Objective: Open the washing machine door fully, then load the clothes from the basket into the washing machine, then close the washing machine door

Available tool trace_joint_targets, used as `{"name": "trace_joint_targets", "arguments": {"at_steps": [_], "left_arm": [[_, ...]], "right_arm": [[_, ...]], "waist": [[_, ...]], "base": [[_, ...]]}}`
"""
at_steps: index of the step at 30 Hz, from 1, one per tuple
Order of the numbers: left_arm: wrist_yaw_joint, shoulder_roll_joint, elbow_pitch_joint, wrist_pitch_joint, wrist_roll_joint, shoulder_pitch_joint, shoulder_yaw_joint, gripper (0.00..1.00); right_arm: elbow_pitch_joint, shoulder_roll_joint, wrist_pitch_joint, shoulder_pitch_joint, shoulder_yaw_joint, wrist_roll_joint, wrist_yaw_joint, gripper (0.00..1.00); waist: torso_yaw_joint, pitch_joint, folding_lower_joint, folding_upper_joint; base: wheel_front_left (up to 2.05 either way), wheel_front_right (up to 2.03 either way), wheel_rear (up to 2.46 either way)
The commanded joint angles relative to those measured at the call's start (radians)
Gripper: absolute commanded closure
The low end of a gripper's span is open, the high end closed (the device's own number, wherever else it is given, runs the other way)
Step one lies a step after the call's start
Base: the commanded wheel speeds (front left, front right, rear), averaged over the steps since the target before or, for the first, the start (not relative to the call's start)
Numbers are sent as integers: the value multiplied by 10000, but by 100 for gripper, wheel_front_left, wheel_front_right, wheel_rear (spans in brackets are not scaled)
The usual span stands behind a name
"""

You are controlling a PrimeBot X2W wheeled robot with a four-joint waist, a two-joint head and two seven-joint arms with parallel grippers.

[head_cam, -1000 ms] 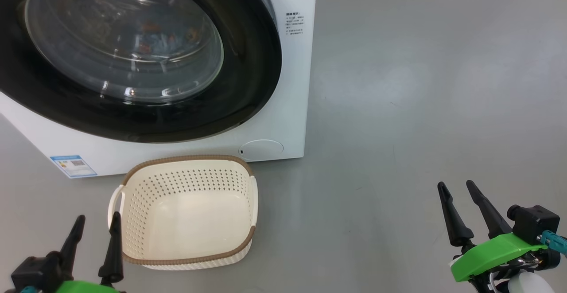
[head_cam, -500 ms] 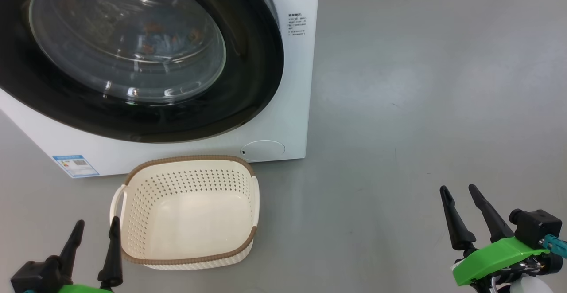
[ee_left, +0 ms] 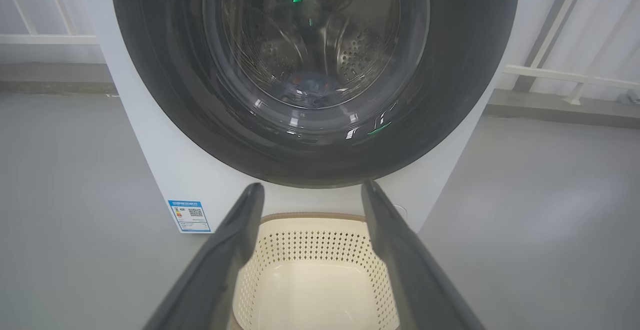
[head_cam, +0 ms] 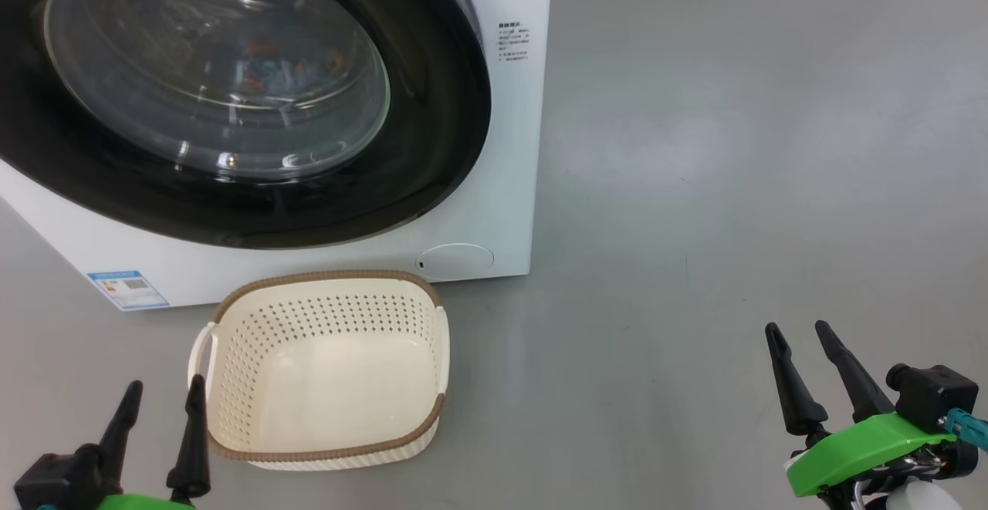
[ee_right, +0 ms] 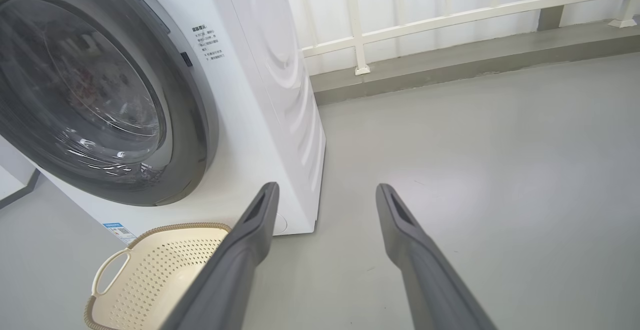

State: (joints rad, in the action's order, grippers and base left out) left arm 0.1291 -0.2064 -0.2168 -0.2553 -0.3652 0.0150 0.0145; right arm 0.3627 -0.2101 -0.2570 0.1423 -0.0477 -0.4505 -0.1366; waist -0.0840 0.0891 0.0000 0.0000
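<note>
Door status first: the washing machine door point(head_cam: 231, 93) sat shut against the washing machine point(head_cam: 509, 147), with its black rim flush to the white front in the head and right wrist views. The basket point(head_cam: 324, 313) stood on the floor point(head_cam: 695, 186) just in front of the machine, below the door. It was empty, with the bare cream bottom showing. The clothes point(head_cam: 285, 66) were inside: blue and orange flecks showed through the glass point(head_cam: 154, 47), lying low in the drum point(ee_left: 350, 55) in the left wrist view.

Your left gripper point(head_cam: 168, 381) was released, fingers spread with nothing between them, low and near the basket's left handle point(head_cam: 202, 348). Your right gripper point(head_cam: 796, 326) was spread and empty too, well off to the right over bare floor.

My read: all three steps looked done, with the door opened, the load in and the door closed. I couldn't tell from these views whether the latch had fully caught. If it had, you had nothing left to do but park the arms.
</note>
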Motion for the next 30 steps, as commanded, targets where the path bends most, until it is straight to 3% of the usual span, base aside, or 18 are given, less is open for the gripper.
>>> {"name": "trace_joint_targets", "arguments": {"at_steps": [1, 11, 12, 21, 30], "left_arm": [[16, -248, 260, -65, 120, 121, -419, 0], [16, -211, 293, -65, 159, 95, -516, 0], [0, 11, 22, 2, 5, 1, -130, 100], [-2, 871, -983, 17, -18, -219, 199, 100], [-1, 938, -938, 240, -784, -194, 117, 100]], "right_arm": [[-257, -88, -48, -7, -141, 43, 59, 0], [-308, -67, -48, -34, -35, 64, 59, 0], [-38, 26, 2, -2, 135, -2, 0, 100], [1036, 608, 15, -456, -42, -4, -2, 100], [913, 679, 234, -490, 46, -722, 2, 100]], "waist": [[-6, -5, 0, 0], [-18, 4, 0, 0], [-17, 1, 0, 0], [-18, 1, 0, 0], [34, -78, 22, 0]], "base": [[0, 0, 0], [0, 0, 0], [0, 0, 0], [0, 0, 0], [0, 0, 0]]}}
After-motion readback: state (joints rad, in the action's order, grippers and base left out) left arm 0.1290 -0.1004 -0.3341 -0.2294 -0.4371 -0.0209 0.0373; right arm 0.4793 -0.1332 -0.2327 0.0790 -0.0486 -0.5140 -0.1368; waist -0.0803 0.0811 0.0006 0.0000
